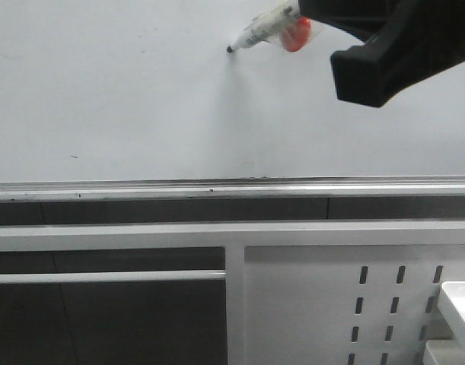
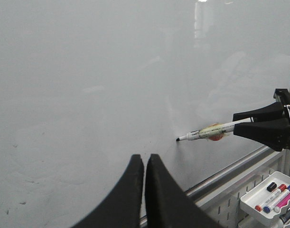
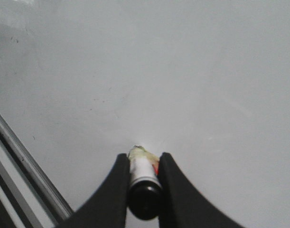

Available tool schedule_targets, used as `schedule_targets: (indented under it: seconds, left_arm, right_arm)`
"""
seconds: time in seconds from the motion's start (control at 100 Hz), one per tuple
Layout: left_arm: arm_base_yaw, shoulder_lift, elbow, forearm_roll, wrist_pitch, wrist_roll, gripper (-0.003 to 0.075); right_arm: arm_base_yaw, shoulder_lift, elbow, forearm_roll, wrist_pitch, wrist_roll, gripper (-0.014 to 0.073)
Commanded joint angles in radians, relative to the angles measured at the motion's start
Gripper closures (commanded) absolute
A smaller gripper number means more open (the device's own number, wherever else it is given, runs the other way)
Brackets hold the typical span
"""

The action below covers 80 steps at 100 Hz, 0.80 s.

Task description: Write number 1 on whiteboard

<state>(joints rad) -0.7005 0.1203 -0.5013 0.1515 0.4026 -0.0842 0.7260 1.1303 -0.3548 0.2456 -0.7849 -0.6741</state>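
The whiteboard (image 1: 103,91) (image 2: 88,71) (image 3: 192,71) shows in all three views, pale grey and glossy. No number 1 is in view on it. My right gripper (image 1: 327,34) (image 2: 235,124) (image 3: 144,159) is shut on a white marker pen (image 1: 262,29) (image 2: 206,132) (image 3: 144,175) with a black end cap. The pen's black tip (image 1: 230,49) rests against the board, above its shadow. My left gripper (image 2: 144,159) is shut with nothing in it. It points at the board below and left of the pen tip, and does not show in the front view.
A silver rail (image 1: 217,186) (image 2: 230,171) runs along the board's lower edge. Below it is a white panel with slotted holes (image 1: 331,304). A white tray (image 2: 256,202) holding several markers hangs at the right. A tiny dark speck (image 1: 74,157) marks the board low on the left.
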Motion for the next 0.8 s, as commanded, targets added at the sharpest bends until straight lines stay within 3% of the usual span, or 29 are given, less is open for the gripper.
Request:
schedule_targets:
  seconds: [0.0, 0.22, 0.44, 0.68, 0.79]
  left_arm:
    - [0.003, 0.014, -0.022, -0.004, -0.070, -0.010, 0.0740]
    - [0.003, 0.014, -0.022, -0.004, -0.069, -0.010, 0.0740]
    - [0.003, 0.014, -0.022, -0.004, -0.069, -0.010, 0.0740]
    - [0.003, 0.014, -0.022, -0.004, -0.069, -0.010, 0.0740]
    - [0.003, 0.014, -0.022, 0.000, -0.118, -0.010, 0.0740]
  right_arm:
    - [-0.017, 0.025, -0.035, 0.107, -0.050, -0.032, 0.0652]
    - [-0.017, 0.168, -0.035, 0.108, -0.019, -0.032, 0.0652]
    - [-0.017, 0.277, -0.035, 0.108, -0.085, -0.016, 0.0658]
    - [-0.012, 0.250, -0.035, 0.095, -0.115, -0.005, 0.0671]
    - [0.062, 0.129, -0.035, 0.056, -0.069, 0.030, 0.0671]
